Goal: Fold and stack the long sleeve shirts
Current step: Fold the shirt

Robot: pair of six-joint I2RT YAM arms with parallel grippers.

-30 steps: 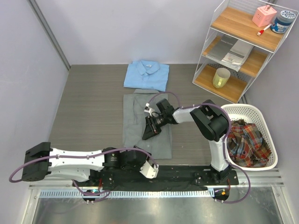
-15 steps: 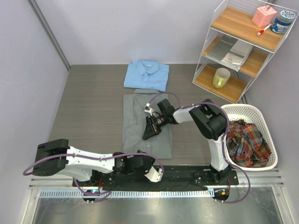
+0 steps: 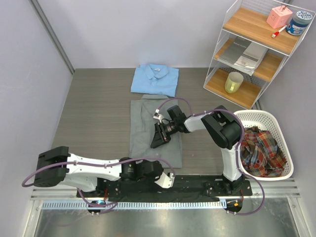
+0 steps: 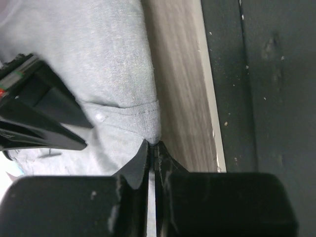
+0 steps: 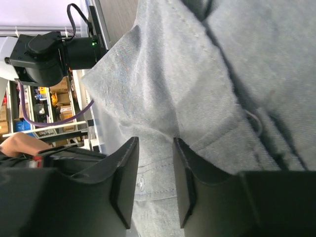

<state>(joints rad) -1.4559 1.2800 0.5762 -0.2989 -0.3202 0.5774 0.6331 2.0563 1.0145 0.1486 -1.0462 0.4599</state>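
Overhead I see the grey shirt (image 3: 142, 133) lying flat, with the light blue shirt (image 3: 155, 79) folded beyond it. My wrist cameras show the left gripper (image 4: 153, 144) closed tight at the grey hem's near corner and the right gripper (image 5: 154, 143) narrowly parted over grey cloth.

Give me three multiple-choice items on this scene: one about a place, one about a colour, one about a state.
1. Where is the light blue shirt? A on the table, beyond the grey shirt; B under it; C on the floor.
2. The cup on the lowest shelf is: A red; B black; C yellow.
3. The left arm's fingers are: A wide apart; B shut; C hidden.
Key: 1 A, folded past the grey collar; 2 C, plainly yellow; 3 B, tips meet in the wrist view.
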